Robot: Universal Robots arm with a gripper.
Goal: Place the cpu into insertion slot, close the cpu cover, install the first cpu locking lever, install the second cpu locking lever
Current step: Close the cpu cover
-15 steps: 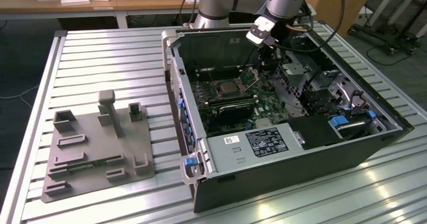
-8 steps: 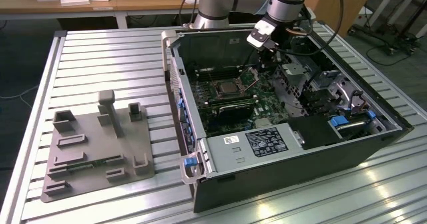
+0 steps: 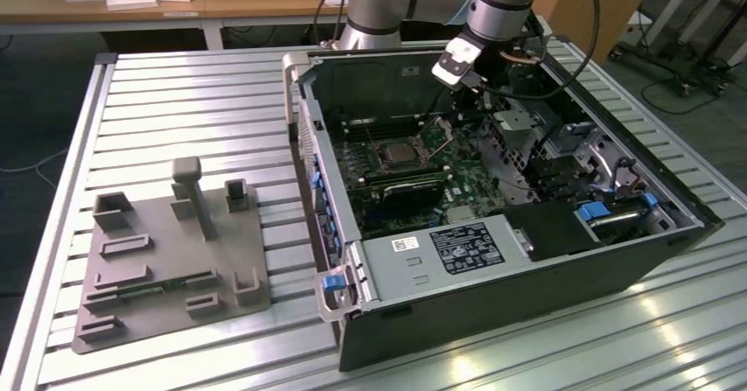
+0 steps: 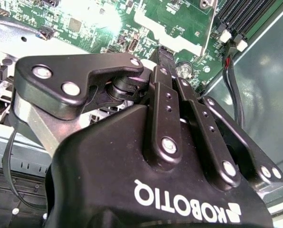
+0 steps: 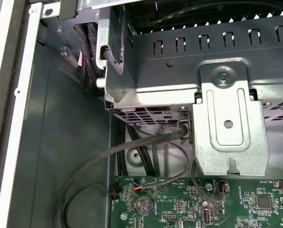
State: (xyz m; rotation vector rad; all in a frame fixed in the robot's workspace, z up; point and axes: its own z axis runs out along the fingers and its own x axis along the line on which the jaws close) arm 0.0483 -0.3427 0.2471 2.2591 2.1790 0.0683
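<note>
One cpu (image 3: 404, 154) sits in one insertion slot (image 3: 380, 157). The one gripper (image 3: 460, 109) hangs near it, on the exterior view's right, jaws pressed together.

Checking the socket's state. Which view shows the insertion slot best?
The exterior view: the insertion slot sits in plain sight on the green board inside the open case. The first wrist view faces a metal cage and cables; in the second wrist view the gripper blocks much of the board.
</note>
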